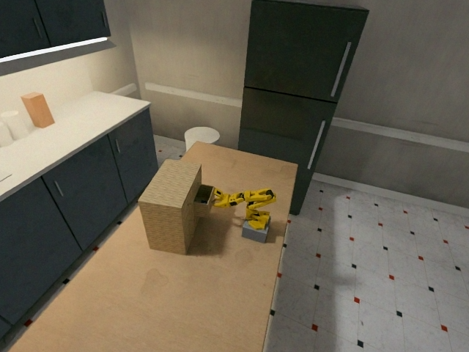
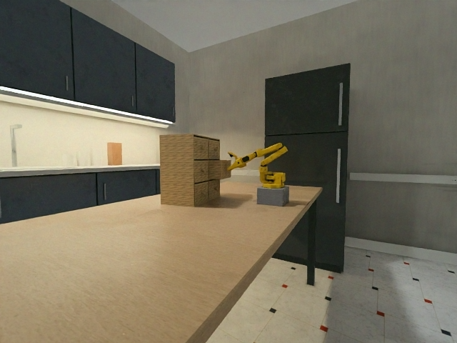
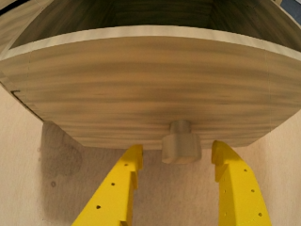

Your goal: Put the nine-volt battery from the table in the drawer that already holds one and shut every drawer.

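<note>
The wooden drawer cabinet (image 1: 172, 204) stands on the table, with two columns of three drawers. One middle-row drawer (image 1: 204, 199) is pulled partly out; it also shows in the side view (image 2: 225, 168). In the wrist view its front panel (image 3: 150, 88) fills the frame, and the part of the inside that I see is dark and bare. My yellow gripper (image 3: 177, 153) is open, with a fingertip on each side of the drawer's small knob (image 3: 181, 141) and a gap on both sides. The gripper also shows at the drawer front (image 1: 216, 197) (image 2: 231, 162). No nine-volt battery is in any view.
The arm's grey base block (image 1: 255, 231) sits near the table's right edge. A dark fridge (image 1: 299, 94) stands behind the table, and a white round bin (image 1: 201, 135) stands by its far end. The kitchen counter (image 1: 56, 132) runs along the left.
</note>
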You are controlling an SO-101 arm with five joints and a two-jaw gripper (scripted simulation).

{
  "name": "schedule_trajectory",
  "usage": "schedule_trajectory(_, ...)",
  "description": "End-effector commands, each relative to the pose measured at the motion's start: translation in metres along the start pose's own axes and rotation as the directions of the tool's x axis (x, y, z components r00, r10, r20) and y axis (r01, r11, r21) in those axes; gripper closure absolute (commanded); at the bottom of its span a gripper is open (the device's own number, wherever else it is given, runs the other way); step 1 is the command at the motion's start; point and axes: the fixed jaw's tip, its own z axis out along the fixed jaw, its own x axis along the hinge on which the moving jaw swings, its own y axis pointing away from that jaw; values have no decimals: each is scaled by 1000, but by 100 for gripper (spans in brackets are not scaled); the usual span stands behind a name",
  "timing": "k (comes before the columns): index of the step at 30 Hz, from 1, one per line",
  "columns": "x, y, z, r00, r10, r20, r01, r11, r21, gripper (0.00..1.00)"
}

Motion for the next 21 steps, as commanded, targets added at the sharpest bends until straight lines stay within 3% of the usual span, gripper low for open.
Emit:
schedule_trajectory(1,-4,-1,0,1000,-1,12,1,1000,5,79)
schedule_trajectory(21,-6,-2,0,1000,0,12,0,1000,7,79)
